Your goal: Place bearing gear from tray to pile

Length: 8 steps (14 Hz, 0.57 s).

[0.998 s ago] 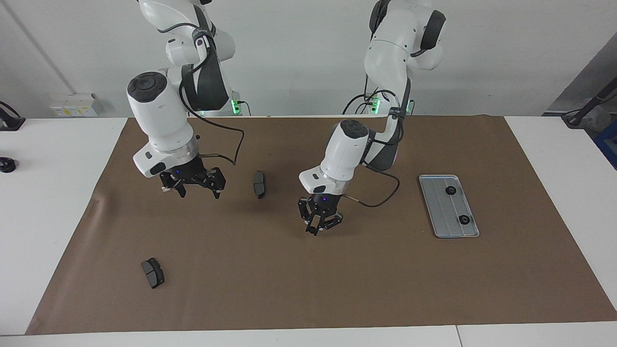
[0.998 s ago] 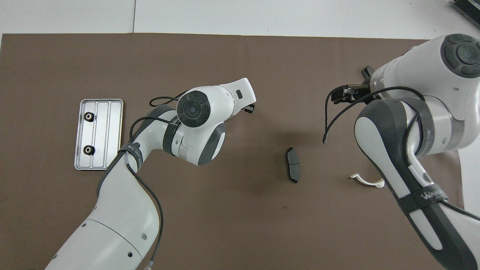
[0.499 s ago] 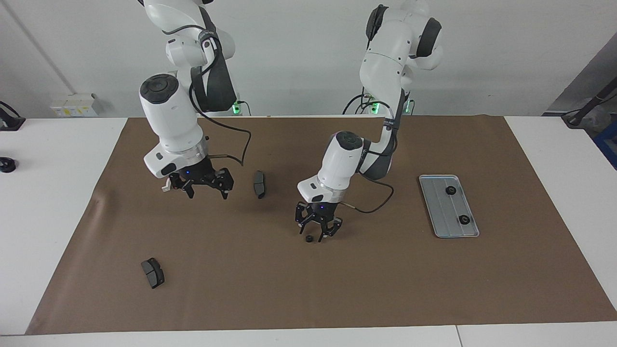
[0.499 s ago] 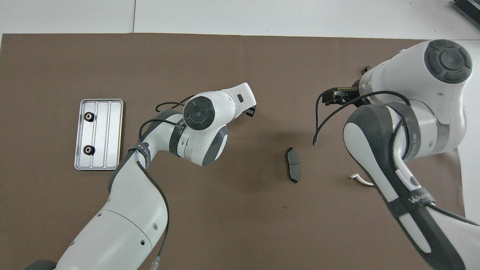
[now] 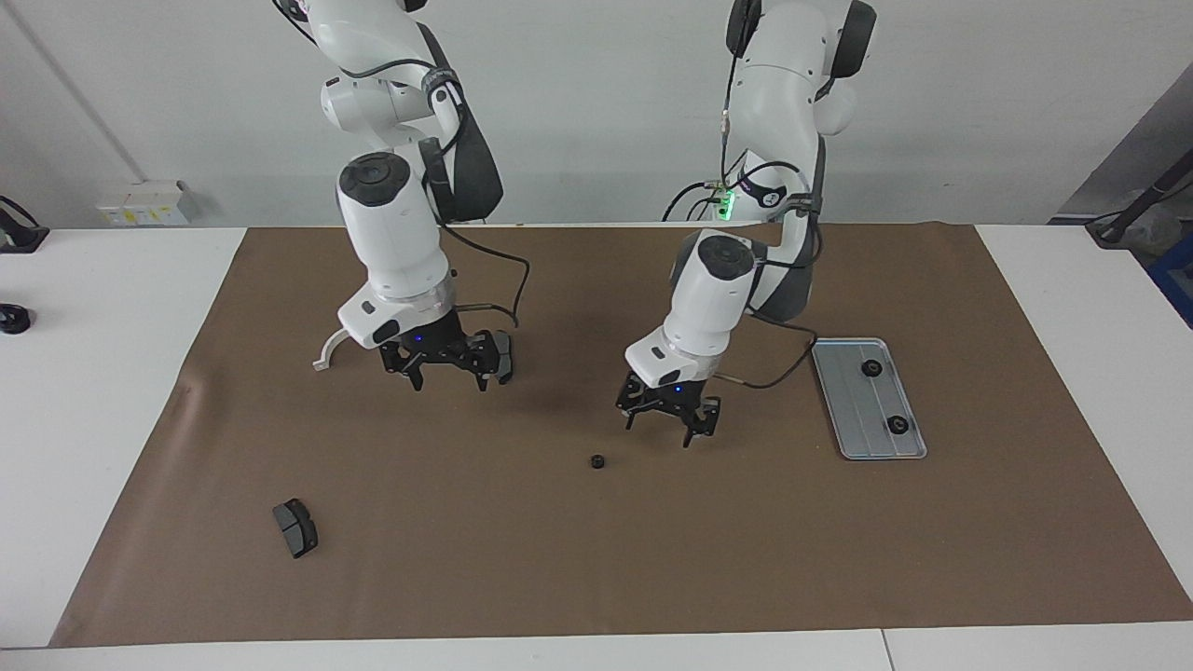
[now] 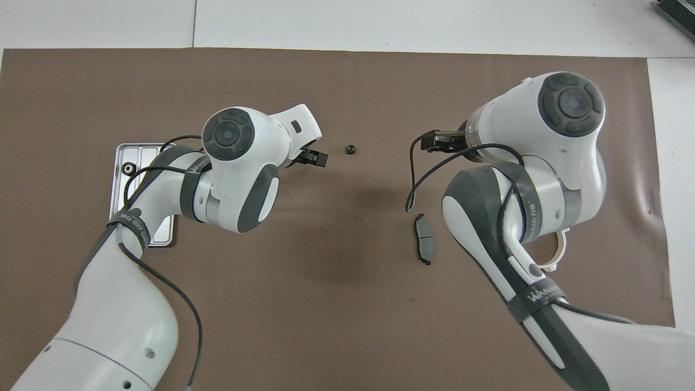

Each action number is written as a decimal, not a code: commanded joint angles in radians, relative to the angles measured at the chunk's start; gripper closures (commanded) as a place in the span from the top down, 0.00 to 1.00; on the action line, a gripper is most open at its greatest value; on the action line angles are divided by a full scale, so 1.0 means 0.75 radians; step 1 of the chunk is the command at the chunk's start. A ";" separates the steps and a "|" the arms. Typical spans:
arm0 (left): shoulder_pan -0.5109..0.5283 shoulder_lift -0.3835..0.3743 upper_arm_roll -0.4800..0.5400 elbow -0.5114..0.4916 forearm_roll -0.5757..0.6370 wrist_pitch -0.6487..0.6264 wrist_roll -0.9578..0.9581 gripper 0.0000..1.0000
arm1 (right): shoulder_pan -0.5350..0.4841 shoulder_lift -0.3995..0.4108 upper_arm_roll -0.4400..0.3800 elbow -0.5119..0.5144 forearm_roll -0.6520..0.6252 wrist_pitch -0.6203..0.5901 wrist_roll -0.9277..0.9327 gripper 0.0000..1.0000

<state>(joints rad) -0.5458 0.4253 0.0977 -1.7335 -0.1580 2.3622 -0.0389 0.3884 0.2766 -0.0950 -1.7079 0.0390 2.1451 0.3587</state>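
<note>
One gear (image 5: pixel 597 461) lies loose on the brown mat, toward the middle of the counter, well apart from the tray (image 5: pixel 853 410). My left hand (image 5: pixel 669 424) hangs released and empty over the mat between that gear and the tray. Two gears (image 5: pixel 872 368) sit in the tray, so I judge those two are left to carry. My right hand (image 5: pixel 447 371), fingers spread and empty, hovers by a brake pad (image 6: pixel 424 245); the bracket (image 5: pixel 328 351) lies beside it.
</note>
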 commanded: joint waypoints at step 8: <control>0.414 -0.373 -0.005 -0.174 0.186 -0.527 0.019 1.00 | 0.227 0.605 0.004 0.580 0.001 0.093 0.242 1.00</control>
<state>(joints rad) -0.2842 0.1879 0.1048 -1.8286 -0.0413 2.0083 -0.0266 0.5570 0.6331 -0.0918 -1.3838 0.0389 2.1925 0.5255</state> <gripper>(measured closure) 0.000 0.000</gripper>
